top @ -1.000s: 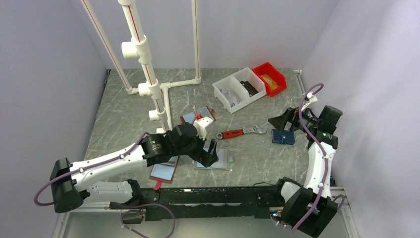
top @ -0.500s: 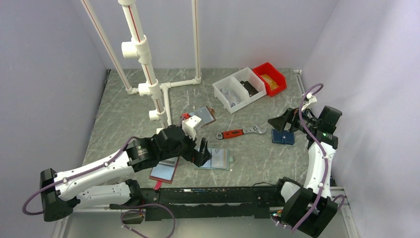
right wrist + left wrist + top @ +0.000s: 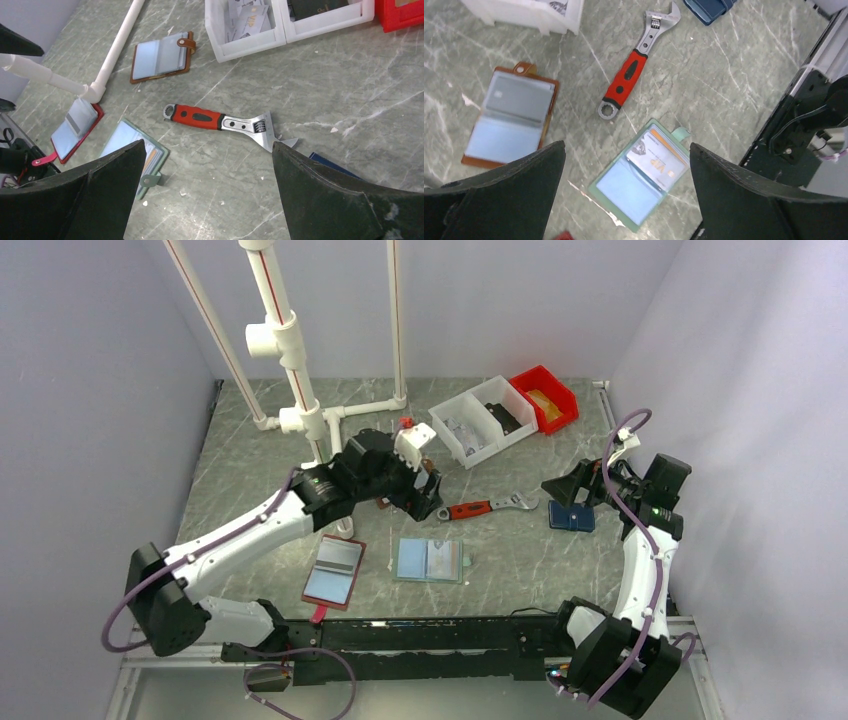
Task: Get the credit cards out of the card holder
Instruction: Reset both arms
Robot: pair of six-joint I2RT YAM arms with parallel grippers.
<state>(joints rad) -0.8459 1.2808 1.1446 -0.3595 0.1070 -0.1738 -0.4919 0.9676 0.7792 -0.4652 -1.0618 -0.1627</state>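
You are viewing a robotics lab test cell: plain pale enclosure walls (image 3: 90, 390) surround a grey marble-patterned tabletop (image 3: 530, 560) carrying a white plastic pipe frame (image 3: 283, 335).

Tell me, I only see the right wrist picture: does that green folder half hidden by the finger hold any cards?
Observer: Yes. In the left wrist view the card holder lies open, with a pale, orange-edged credit card in one panel.
Operator: Is anything gripping it?
Observer: No. From above, the left gripper hovers open farther back, apart from it.
Operator: And this arm?
Observer: From above, the right gripper hangs open off to the right, the wrench between it and the holder.
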